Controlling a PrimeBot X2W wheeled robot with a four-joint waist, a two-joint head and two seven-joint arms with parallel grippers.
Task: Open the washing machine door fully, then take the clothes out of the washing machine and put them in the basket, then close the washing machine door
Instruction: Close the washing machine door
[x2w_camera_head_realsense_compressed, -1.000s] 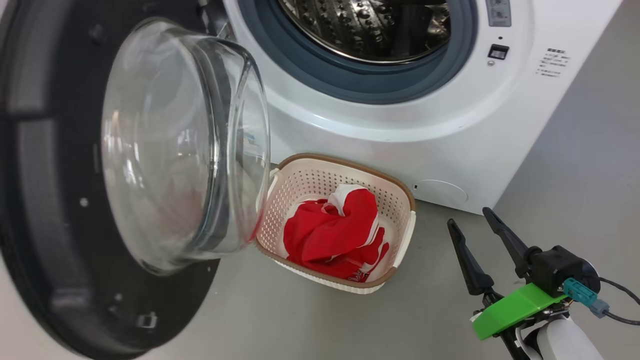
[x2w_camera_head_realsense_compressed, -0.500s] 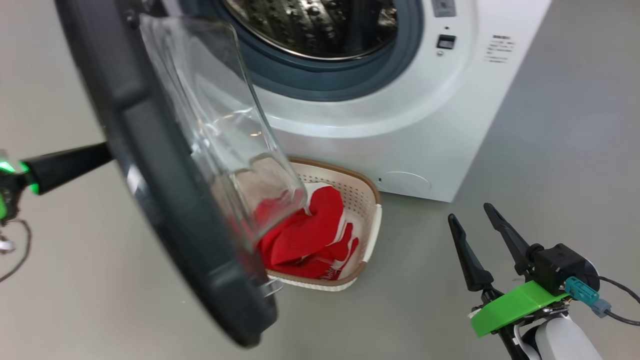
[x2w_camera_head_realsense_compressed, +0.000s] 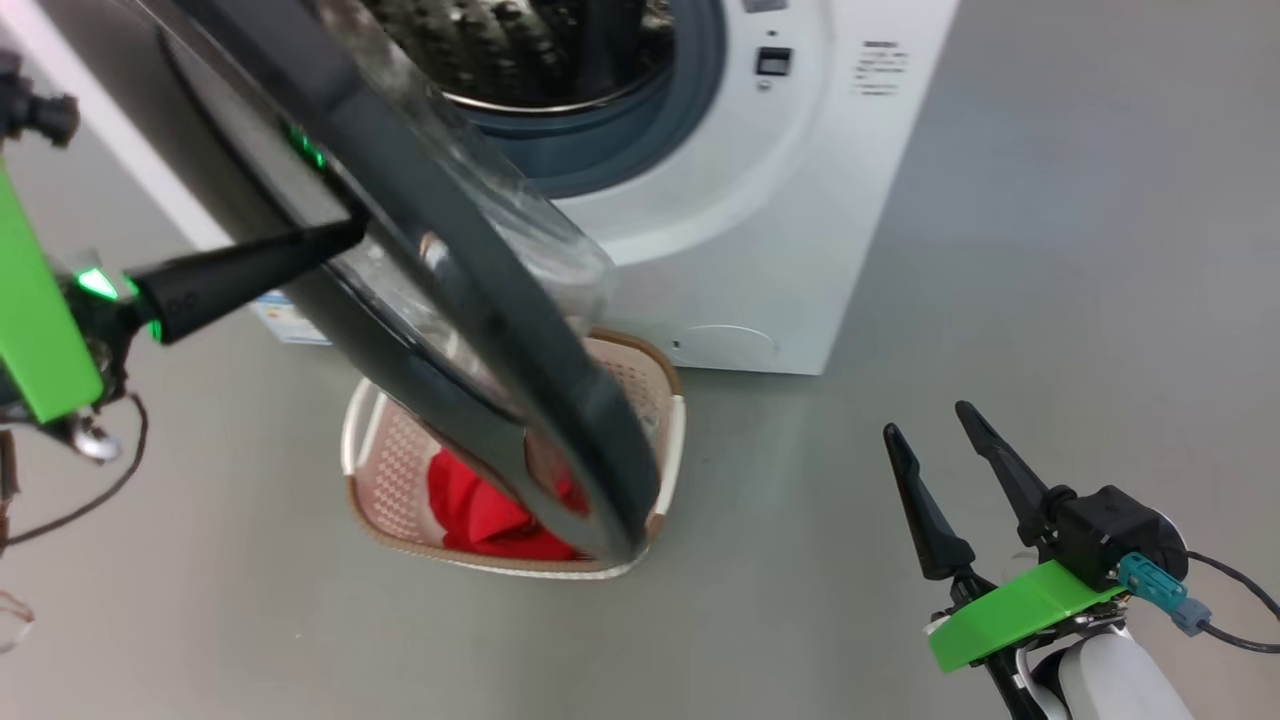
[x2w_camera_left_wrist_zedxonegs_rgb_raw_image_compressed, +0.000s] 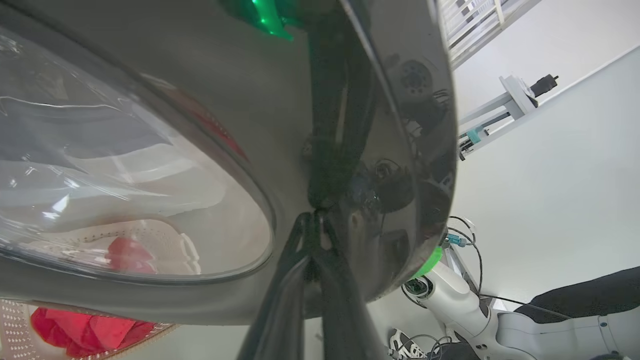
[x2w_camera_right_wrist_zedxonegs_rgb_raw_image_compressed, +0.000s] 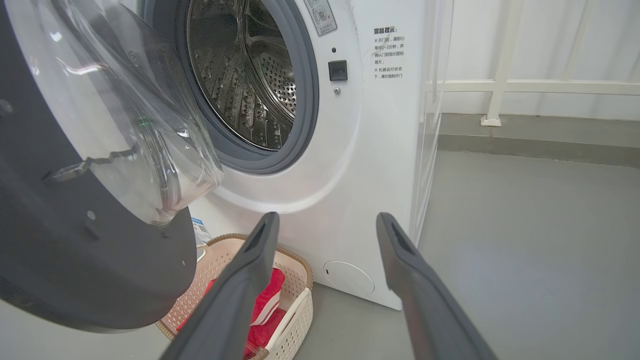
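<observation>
Since the left pincer (x2w_camera_head_realsense_compressed: 340, 235), shut and empty, touches the outer face of the half-swung washing machine door (x2w_camera_head_realsense_compressed: 480, 330) just ahead of it, the push is best kept steady along the hinge arc (the clothes (x2w_camera_head_realsense_compressed: 480, 510) lie in the basket (x2w_camera_head_realsense_compressed: 395, 470) below it), with the right pincer (x2w_camera_head_realsense_compressed: 925, 420) wide open and empty.

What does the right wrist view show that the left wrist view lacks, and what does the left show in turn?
Right wrist view's own: the steel drum, the grey rubber ring and the printed label. Left wrist view's own: the glossy outer face of the washing machine door, with the shut left end effector touching it, and the right arm's pale forearm. Shared: the door, the basket and the red clothes.
</observation>
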